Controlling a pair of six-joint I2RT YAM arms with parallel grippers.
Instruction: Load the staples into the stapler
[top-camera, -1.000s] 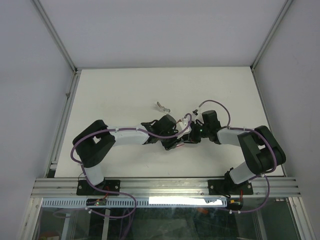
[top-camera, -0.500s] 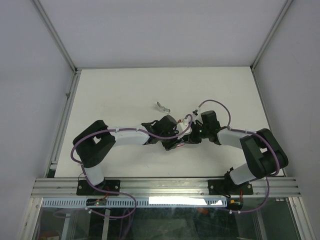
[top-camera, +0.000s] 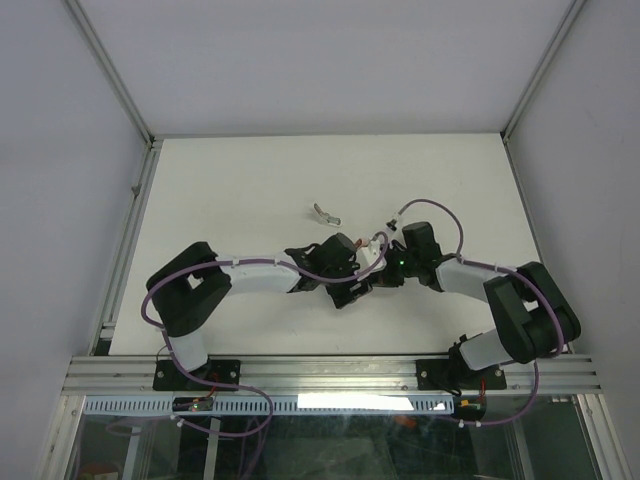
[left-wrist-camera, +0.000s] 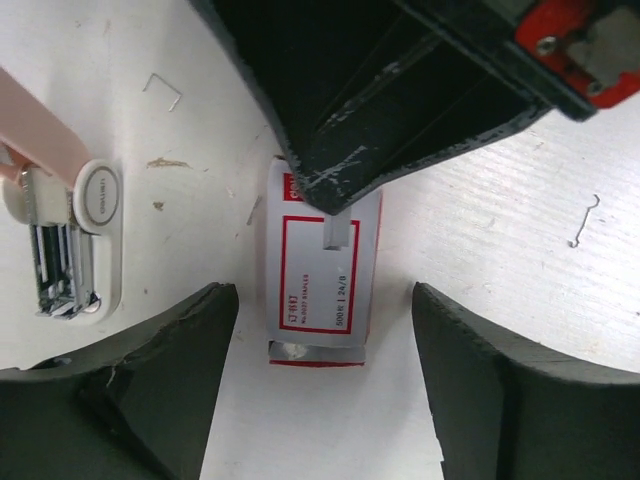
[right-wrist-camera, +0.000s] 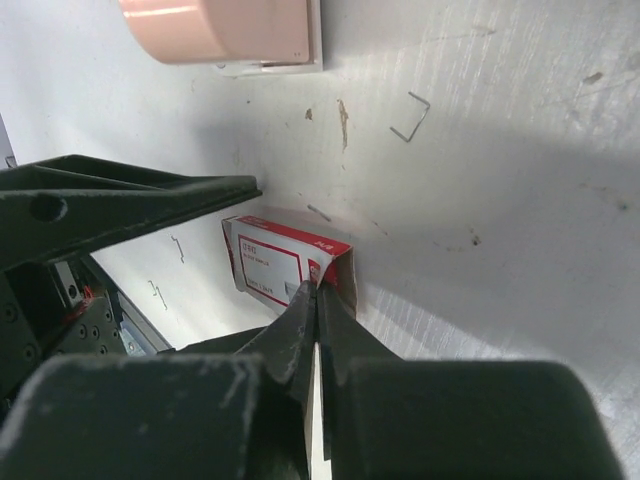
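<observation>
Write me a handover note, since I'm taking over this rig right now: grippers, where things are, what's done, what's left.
Grippers: left gripper open, straddling the box without touching it; right gripper shut on the box's end flap.
Things: stapler lies on the table beside the box, ungripped; loose staples are scattered nearby.
Done: box flap open.
Left: draw a strip out and load it into the stapler.
</observation>
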